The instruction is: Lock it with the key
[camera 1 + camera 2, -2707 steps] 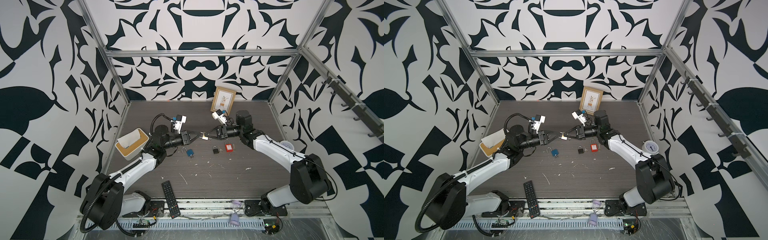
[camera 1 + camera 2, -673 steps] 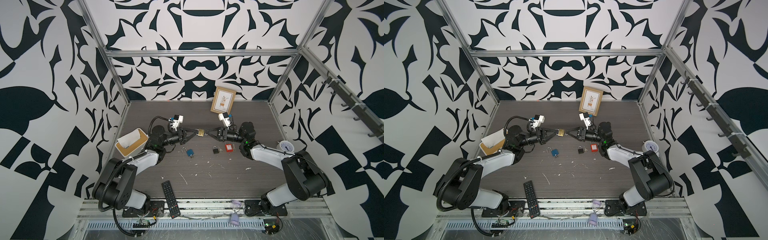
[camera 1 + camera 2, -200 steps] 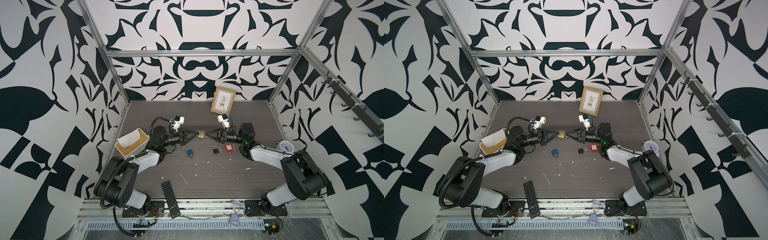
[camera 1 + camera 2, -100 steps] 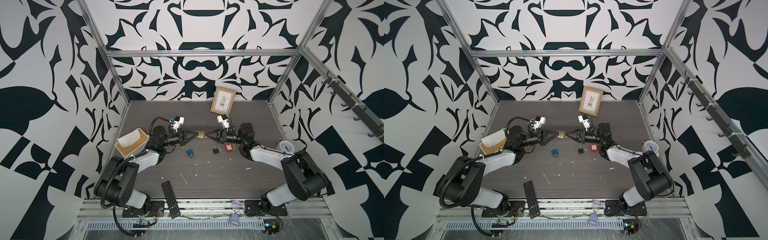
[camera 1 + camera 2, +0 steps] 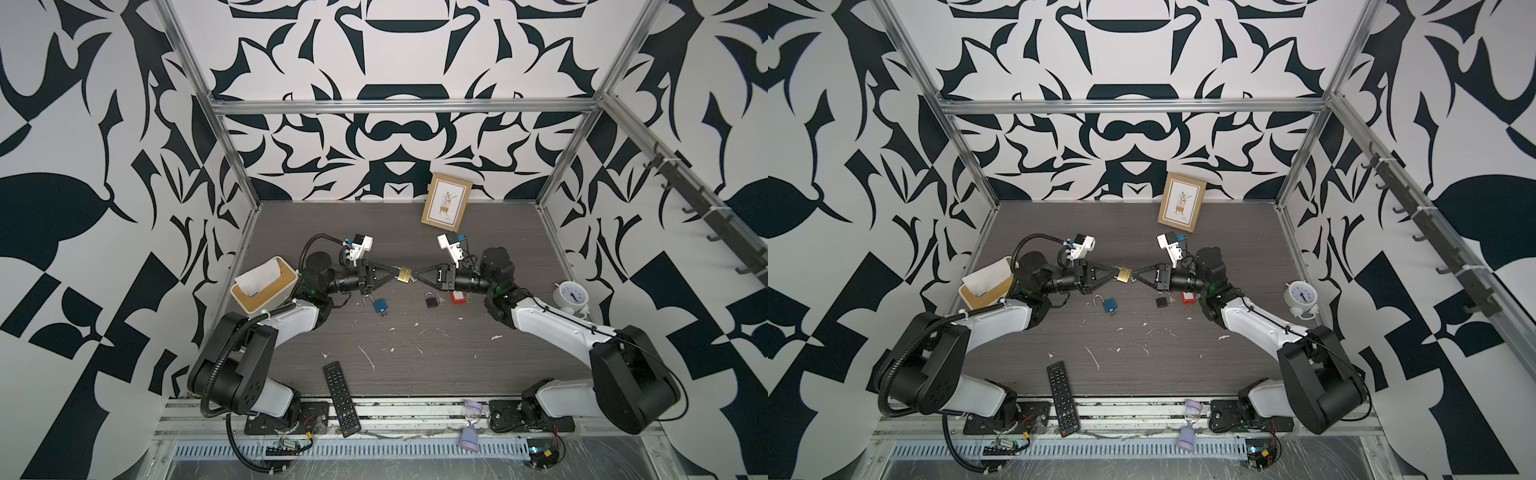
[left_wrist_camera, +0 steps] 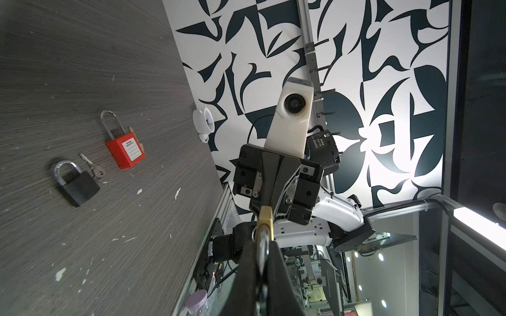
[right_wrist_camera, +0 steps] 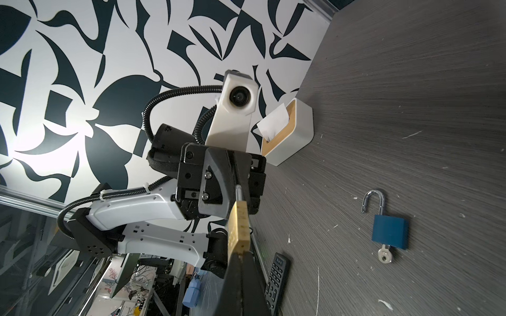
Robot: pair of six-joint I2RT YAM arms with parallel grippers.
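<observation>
Swung into a new pose since thirteen seconds ago, both shoulders now leaning forward, yet meeting at almost the same spot; a visible shift of the right elbow over the last half second. Holds the brass padlock [image 5: 404, 275] in the air above the table [image 5: 415, 353], in front of the picture frame [image 5: 446, 207] and slightly to its left in both top views.

Left gripper [image 5: 392, 275]: fingers clamped on the shackle, seen edge-on in the right wrist view. Right gripper [image 5: 417, 278]: fingers pinched together at the end opposite the shackle; whatever sits between the pads hidden. Padlock body stretched roughly level between the two tips.

On the table, farther in front of the frame and to its left, the blue padlock [image 5: 380, 304], shackle swung open, a small key [image 7: 384, 254] in its base. Almost straight in front of the frame, the black padlock [image 5: 431, 300], shackle closed, a loose key [image 6: 94, 168] just beside it, and next to that the red padlock [image 5: 458, 297]. Well to the frame's left, a tissue box [image 5: 266, 286]; well to its right, a white clock [image 5: 572, 294]; far in front, at the table's near edge, a remote [image 5: 340, 399].
</observation>
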